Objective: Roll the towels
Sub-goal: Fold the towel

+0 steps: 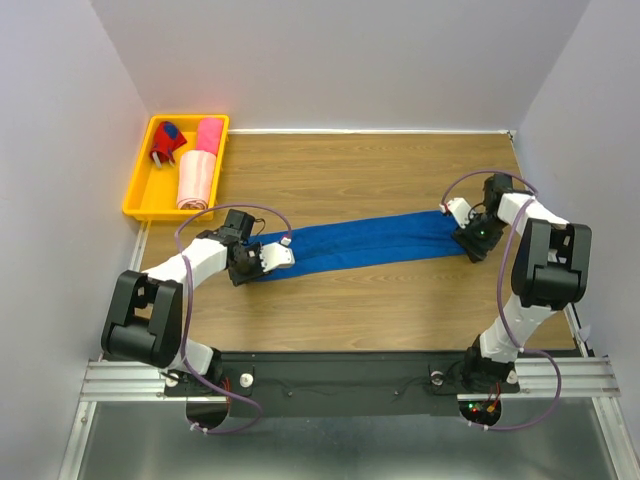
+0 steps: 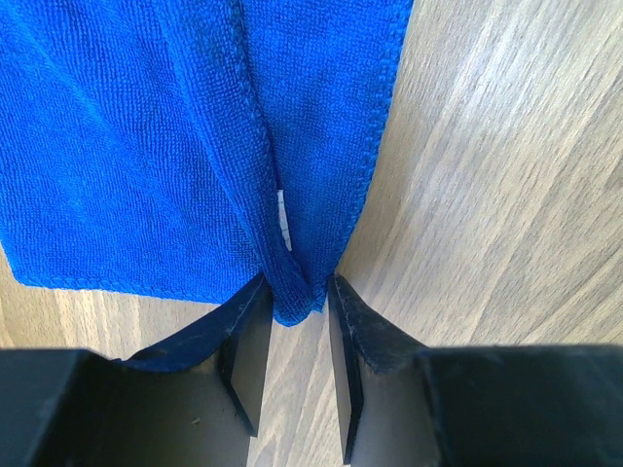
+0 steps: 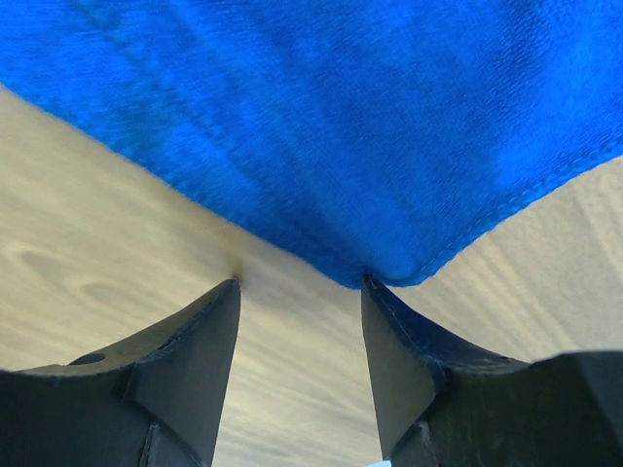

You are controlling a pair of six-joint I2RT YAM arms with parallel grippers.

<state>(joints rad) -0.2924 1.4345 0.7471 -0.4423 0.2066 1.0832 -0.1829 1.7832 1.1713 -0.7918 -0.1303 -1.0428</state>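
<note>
Blue towel [image 1: 360,248] lies stretched flat across the desk [image 1: 380,315] between both arms, its left end bunched into a narrow fold lying between the part-open tips of the left fingers [image 2: 248,355]. The right fingers [image 3: 195,360] stand spread, holding nothing, with the towel's hem just beyond their tips. I judge that the shallow left pinch may slip once rolling starts, and the unheld right end may drag sideways, skewing the roll.

a plain royal blue towel [image 1: 370,245] against a pale, wood-grain table [image 1: 400,310]; a bright yellow tray [image 1: 150,213] with a hot pink towel [image 1: 209,133], a pale pink towel [image 1: 197,180] and a red-and-blue item [image 1: 168,143]; the robot arms [image 1: 190,265] are white and black.
</note>
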